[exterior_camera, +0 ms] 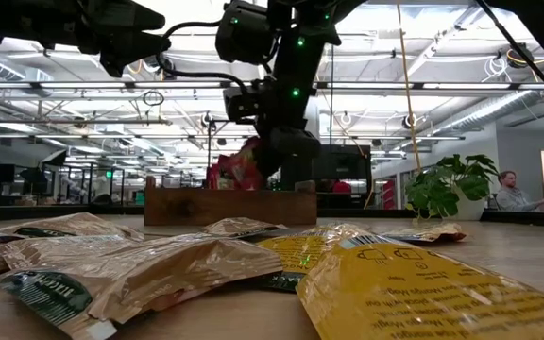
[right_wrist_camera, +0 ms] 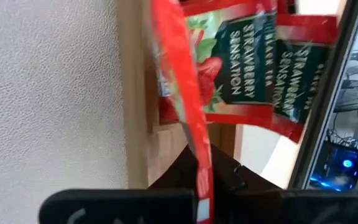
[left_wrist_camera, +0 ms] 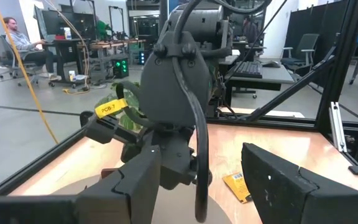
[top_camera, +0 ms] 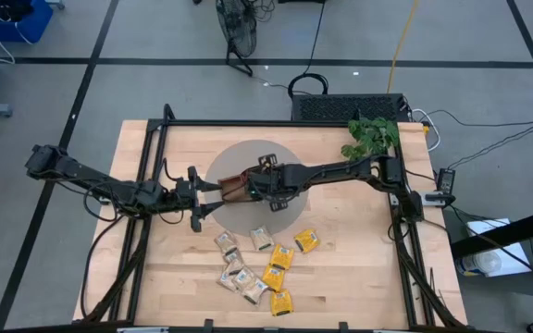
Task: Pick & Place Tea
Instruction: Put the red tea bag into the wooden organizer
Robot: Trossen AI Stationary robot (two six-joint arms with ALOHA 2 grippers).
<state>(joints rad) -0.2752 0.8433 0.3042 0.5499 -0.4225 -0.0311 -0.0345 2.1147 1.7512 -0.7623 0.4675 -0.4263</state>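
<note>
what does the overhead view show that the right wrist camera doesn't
Only the high view shows the loose beige and yellow sachets on the table, the left gripper open beside the tray, and the plant. Only the right wrist view shows the printing on the red sachets and one red sachet pinched edge-on in the shut right gripper. Both show the wooden tray.

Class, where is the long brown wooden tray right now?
In the high view, the long brown wooden tray sits on the grey round mat near the table's centre, between the two grippers, with red sachets already inside it.
</note>
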